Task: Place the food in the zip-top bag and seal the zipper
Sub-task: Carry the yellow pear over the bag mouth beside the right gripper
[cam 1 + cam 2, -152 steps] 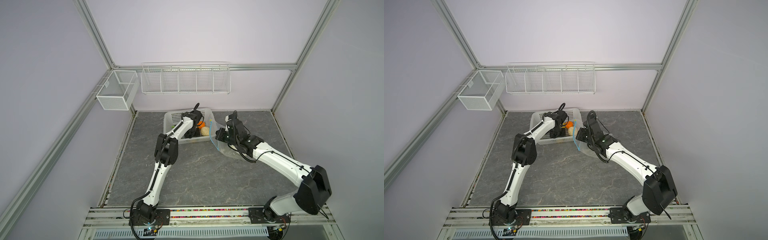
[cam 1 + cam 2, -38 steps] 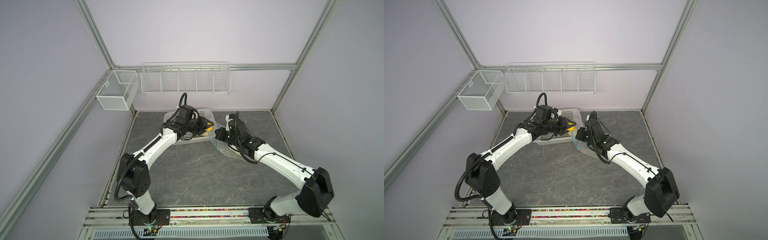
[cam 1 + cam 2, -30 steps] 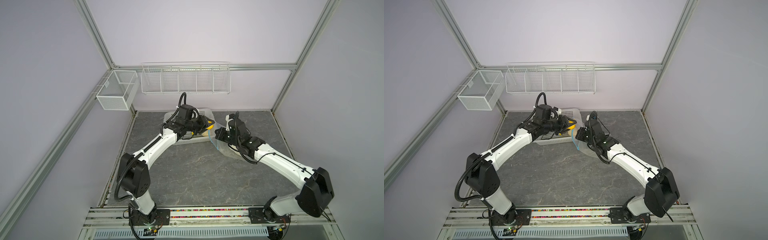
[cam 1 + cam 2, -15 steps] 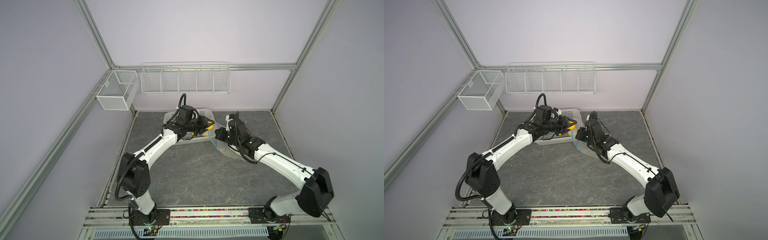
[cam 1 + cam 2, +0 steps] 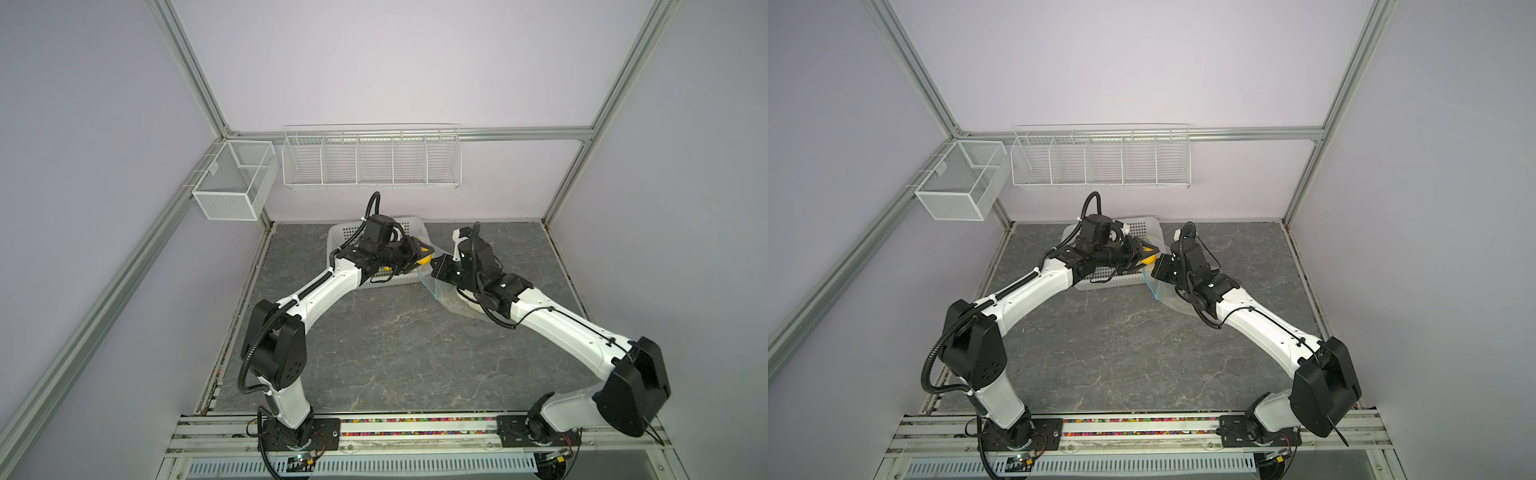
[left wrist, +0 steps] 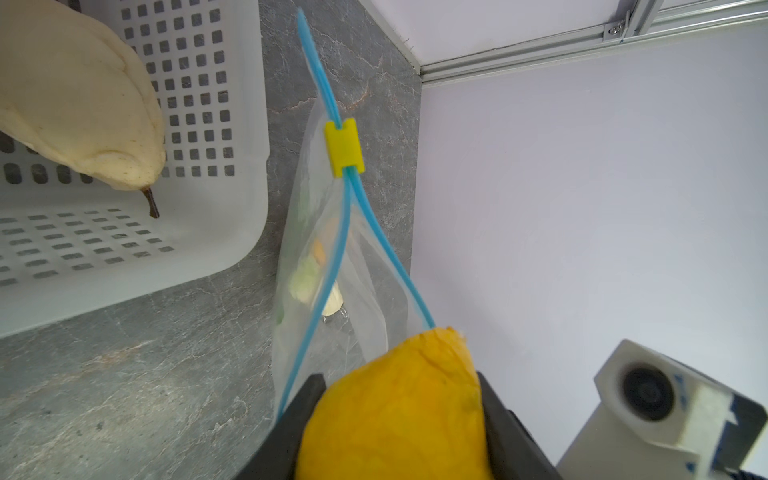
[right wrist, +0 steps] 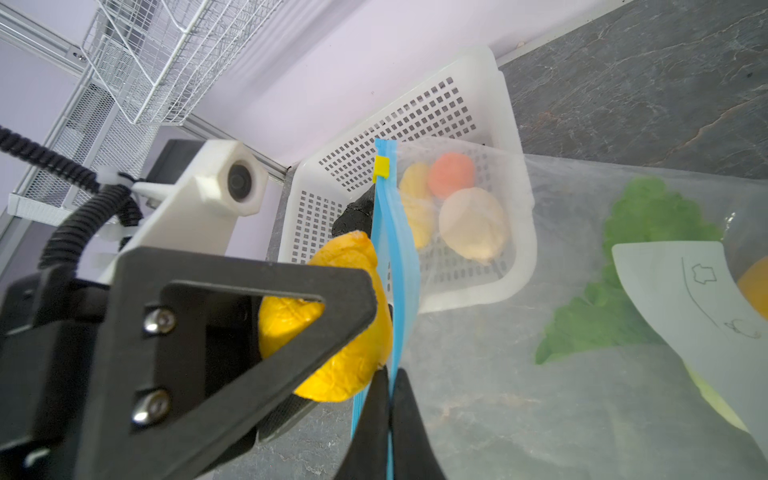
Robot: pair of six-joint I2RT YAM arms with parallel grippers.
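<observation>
Grey marbled tabletop [image 5: 395,340] seen mid-frame in both top views. Zip-top bag [image 5: 446,293] lain just right of centre, beside white basket [image 5: 395,281]. Zipper [image 7: 399,249] nipped by right gripper [image 7: 390,382], jaws together. Yellow fruit [image 6: 395,415] clamped in left gripper [image 5: 420,259] at mouth. Mouth best kept taut; fruit to be pushed deep before release.

Nothing fancy here: I'm wearing glossy white shells on my left arm [image 5: 316,291] and right arm [image 5: 557,328], with chunky black joints in between. I'm trailing a ribbed black hose [image 7: 68,237]. My left finger [image 7: 249,266] is sporting a black triangular frame, two silver screws [image 7: 158,321] and a white wrist camera [image 7: 224,183].
</observation>
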